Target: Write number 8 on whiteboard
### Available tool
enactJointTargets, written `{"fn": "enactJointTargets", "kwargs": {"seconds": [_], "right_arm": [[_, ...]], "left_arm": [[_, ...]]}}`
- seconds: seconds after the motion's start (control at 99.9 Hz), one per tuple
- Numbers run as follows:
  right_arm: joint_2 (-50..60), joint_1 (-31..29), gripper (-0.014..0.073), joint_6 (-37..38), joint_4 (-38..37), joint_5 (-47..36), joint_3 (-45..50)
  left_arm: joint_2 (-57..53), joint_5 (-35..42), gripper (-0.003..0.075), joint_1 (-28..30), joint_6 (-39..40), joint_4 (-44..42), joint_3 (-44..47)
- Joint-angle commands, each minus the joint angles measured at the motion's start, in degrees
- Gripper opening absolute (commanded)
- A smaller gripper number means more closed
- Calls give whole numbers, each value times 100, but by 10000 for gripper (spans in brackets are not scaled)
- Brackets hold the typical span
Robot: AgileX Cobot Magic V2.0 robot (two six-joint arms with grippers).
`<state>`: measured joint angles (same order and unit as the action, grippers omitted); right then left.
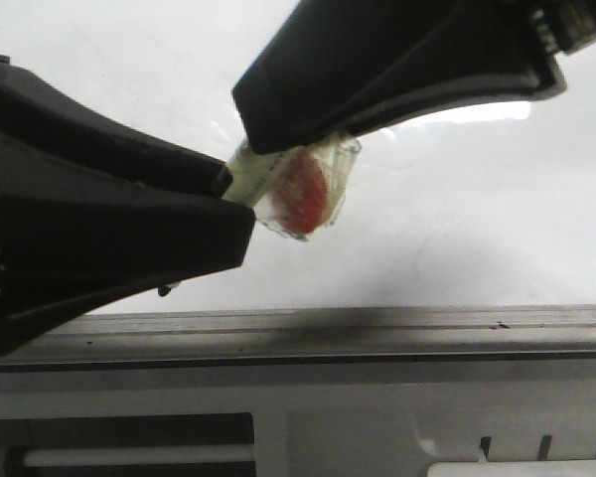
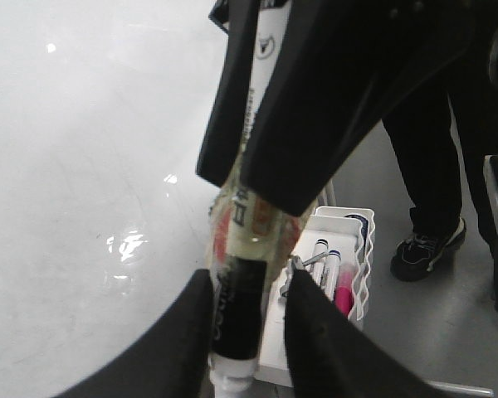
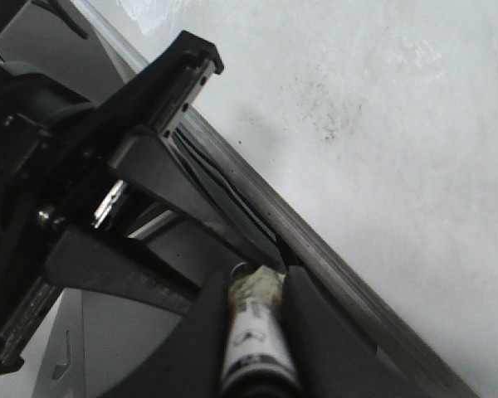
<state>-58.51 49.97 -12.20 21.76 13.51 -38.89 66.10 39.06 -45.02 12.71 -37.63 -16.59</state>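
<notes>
Over the whiteboard (image 1: 457, 219), the left gripper (image 1: 233, 194) reaches in from the left side of the front view, its black jaws closed on one end of a marker pen (image 1: 263, 174). The left wrist view shows this plainly: the two dark fingers (image 2: 315, 332) pinch the pen's black section, with the white barrel running up and away from them. Just right of that grip, the pen's middle is wrapped in clear, crinkled tape (image 1: 328, 169) over a red-orange patch (image 1: 303, 194), and this wrapped part hangs in the gap between the two grippers, above the whiteboard's glossy surface. Further right, the right gripper (image 1: 308, 134) comes down from the upper right of the front view and has its jaws shut on the other end of the same pen; the right wrist view shows its fingers pressed on either side of the printed barrel. Both grippers thus hold one pen between them, close to the whiteboard's grey metal edge rail (image 1: 377, 328), which runs along the board's near side. The board's white face carries glare and faint grey smudges; no drawn figure 8 can be seen on the parts in view. Beyond the board's edge, the left wrist view shows a white tray (image 2: 353, 249) with more markers (image 2: 332, 261) lying in it.
</notes>
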Motion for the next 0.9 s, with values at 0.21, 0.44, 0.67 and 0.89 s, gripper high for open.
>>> {"fn": "enactJointTargets", "kwargs": {"seconds": [0.21,0.44,0.67,0.89], "right_arm": [[59,-117,-69,-33,31,-421,-216],[46,-536,-69,-18,73,-185,-738],[-239,-1307,-69,-18,73,5,-1463],[-877,-1739,-69,-18,-8,268,-2070]], "left_arm": [[-831,-336,337,-23,1074,617,-73],[-2340,-1608,336,242,1064,1318,-73],[-2873,-1852,333,602,1064,1473,-73],[-2873,-1852,333,649,1064,1473,-73]]}}
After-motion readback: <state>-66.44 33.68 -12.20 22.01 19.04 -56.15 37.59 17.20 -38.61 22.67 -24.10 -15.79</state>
